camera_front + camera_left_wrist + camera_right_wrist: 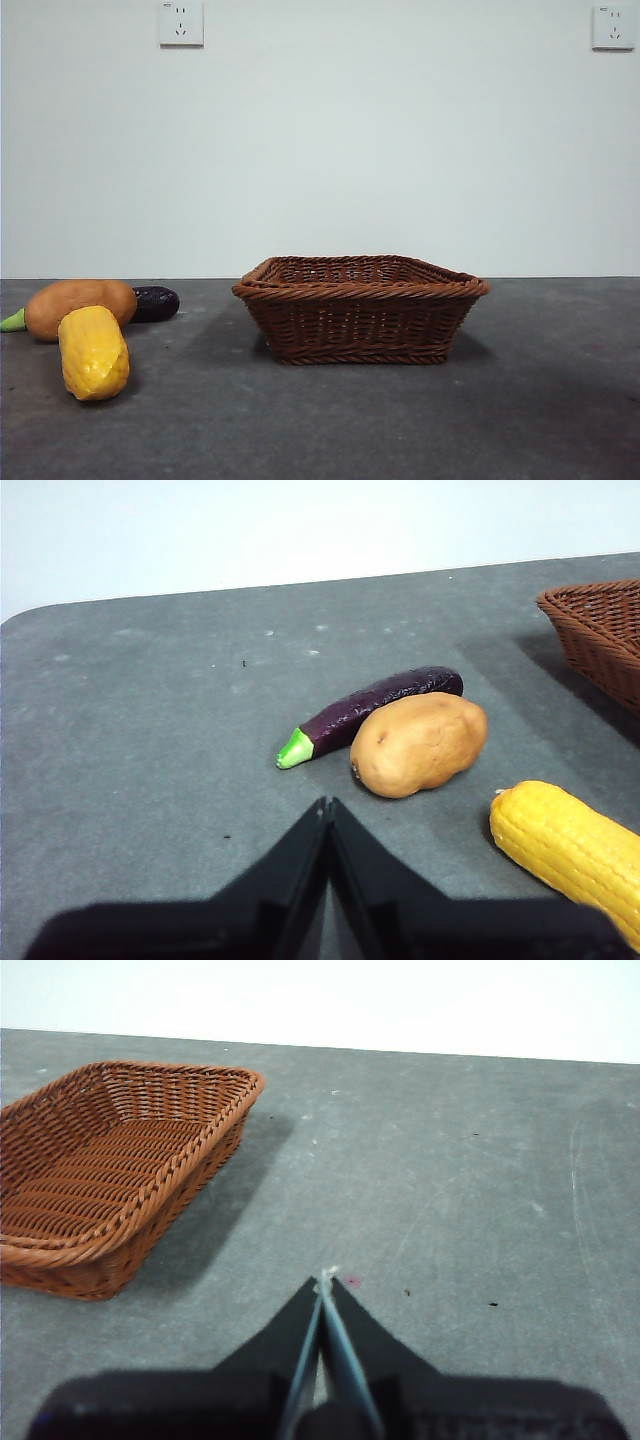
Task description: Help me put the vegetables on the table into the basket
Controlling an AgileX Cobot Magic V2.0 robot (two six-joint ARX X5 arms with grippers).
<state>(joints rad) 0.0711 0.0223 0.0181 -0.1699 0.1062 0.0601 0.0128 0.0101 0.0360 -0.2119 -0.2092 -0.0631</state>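
Observation:
The woven reddish-brown basket (pixel 360 305) stands in the middle of the dark grey table (pixel 400 420) with nothing in it. Left of it lie three vegetables: a yellow corn cob (pixel 93 352) nearest the front, an orange-brown potato (pixel 80 306) behind it, and a dark purple eggplant (pixel 155 302) touching the potato. In the left wrist view my left gripper (pixel 327 805) is shut and empty, a short way from the potato (pixel 418 744), eggplant (pixel 370 712) and corn (pixel 570 848). My right gripper (pixel 326 1280) is shut and empty over bare table beside the basket (pixel 110 1165).
A white wall with two sockets (pixel 181 23) stands behind the table. The basket's corner (pixel 600 630) shows at the edge of the left wrist view. Neither arm appears in the front view.

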